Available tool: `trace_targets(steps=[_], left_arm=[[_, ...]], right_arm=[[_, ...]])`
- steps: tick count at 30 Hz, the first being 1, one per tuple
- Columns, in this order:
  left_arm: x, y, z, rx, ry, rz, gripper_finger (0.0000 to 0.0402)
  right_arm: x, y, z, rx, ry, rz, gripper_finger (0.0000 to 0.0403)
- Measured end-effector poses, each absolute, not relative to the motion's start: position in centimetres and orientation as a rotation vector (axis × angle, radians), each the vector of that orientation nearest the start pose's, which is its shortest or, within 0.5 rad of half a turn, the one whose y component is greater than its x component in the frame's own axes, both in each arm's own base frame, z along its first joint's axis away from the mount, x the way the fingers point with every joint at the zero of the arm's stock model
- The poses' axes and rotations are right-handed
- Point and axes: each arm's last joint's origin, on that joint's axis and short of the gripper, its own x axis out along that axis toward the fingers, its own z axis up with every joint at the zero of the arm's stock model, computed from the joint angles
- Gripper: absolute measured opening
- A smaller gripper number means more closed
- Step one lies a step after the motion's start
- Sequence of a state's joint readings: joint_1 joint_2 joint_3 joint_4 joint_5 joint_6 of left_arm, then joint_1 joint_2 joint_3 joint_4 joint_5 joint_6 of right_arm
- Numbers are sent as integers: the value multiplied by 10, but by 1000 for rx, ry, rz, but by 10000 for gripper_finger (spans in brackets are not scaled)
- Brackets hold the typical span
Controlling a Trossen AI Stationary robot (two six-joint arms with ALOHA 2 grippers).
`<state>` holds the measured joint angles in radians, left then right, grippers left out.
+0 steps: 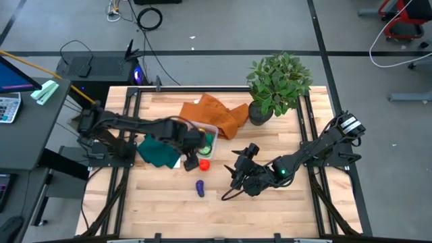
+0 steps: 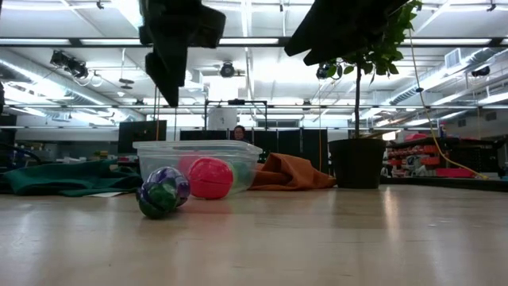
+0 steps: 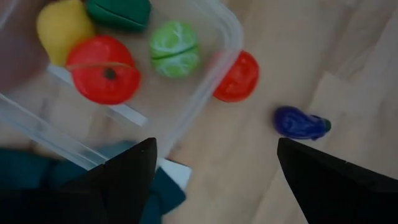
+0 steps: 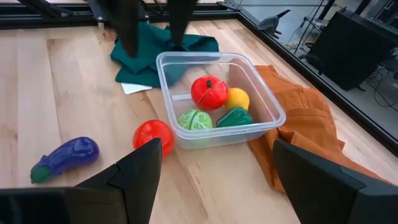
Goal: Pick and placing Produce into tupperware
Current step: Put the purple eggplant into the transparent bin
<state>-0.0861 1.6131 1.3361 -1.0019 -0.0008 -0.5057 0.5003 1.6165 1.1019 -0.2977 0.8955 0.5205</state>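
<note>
The clear tupperware (image 4: 267, 107) stands on the wood table and holds a red tomato (image 4: 209, 91), a yellow piece (image 4: 237, 98), a light green cabbage (image 4: 195, 120) and a dark green piece (image 4: 235, 116). A second red piece (image 4: 152, 133) lies on the table against the box's near wall. The purple eggplant (image 4: 65, 158) lies farther toward the near edge. My left gripper (image 3: 216, 143) hangs open above the box's near corner (image 3: 230, 31), left of the red piece (image 3: 236, 76). My right gripper (image 4: 216, 143) is open to the right of the box, well above the table and facing it.
A dark green cloth (image 1: 156, 152) lies left of the box, with a white paper corner (image 4: 134, 88) showing under it. An orange cloth (image 1: 216, 111) lies behind the box and a potted plant (image 1: 278, 81) stands at the far right. Bare wood lies along the near edge.
</note>
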Motion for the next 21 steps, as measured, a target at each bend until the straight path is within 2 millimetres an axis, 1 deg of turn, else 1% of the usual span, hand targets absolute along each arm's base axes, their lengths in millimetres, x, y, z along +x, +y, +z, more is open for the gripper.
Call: trace_targets(steps=[6,12,16,21], left_arm=[[306,-56,265,-380,1244,299,341],[301,-84,266,-386,1206,334,341],[301,-102,268,-409,1143,311,341],[303,-124,272,-441,1018,300,341]], right_arm=[[304,141,236,-22,515,-496,267],[302,148,235,-27,559,-405,267],[298,157,234,-64,598,-305,267],[292,171,232,-55,677,-101,267]])
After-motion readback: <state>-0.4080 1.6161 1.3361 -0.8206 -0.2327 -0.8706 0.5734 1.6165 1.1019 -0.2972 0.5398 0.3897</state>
